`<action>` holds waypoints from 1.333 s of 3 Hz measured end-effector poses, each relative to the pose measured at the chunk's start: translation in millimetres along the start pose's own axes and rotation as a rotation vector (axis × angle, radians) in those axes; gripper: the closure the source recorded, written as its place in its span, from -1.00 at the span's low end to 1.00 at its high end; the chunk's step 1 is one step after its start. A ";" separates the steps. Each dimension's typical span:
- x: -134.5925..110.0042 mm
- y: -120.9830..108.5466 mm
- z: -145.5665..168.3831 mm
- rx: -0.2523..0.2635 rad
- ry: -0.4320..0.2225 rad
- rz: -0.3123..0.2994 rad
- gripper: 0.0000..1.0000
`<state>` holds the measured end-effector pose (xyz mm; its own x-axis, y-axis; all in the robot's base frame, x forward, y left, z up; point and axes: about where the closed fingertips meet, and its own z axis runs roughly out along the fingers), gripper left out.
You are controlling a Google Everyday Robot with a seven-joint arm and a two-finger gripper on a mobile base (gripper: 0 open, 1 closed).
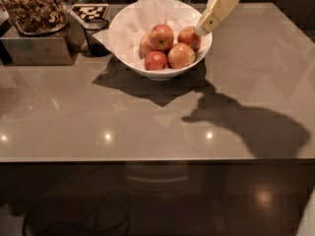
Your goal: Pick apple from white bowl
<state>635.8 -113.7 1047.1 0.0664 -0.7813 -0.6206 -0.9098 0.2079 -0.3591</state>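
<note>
So the gripper (203,29) is hanging tilted over the right rim of the white bowl (160,72), its tip sitting just beside the rightmost apple (189,37), and honestly I can't tell how its grip is set from this angle. The bowl is sitting toward the back of the grey table (147,127), lined with crumpled white paper (142,9). It's holding a small heap of red apples (161,37), with a dark cup (93,36) just off to its left.

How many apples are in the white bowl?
5 apples in the white bowl: two at the back, two in front, one half hidden at left; more may lie beneath. The gripper is at its right rim.
</note>
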 end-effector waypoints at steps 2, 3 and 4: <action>16.5 -7.6 14.4 -0.004 -0.017 0.062 -1.00; 22.0 -14.9 39.5 -0.031 -0.042 0.093 -1.00; 19.7 -21.1 62.2 -0.059 -0.060 0.104 -1.00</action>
<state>681.7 -96.9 999.1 -0.0064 -0.7204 -0.6935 -0.9357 0.2490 -0.2500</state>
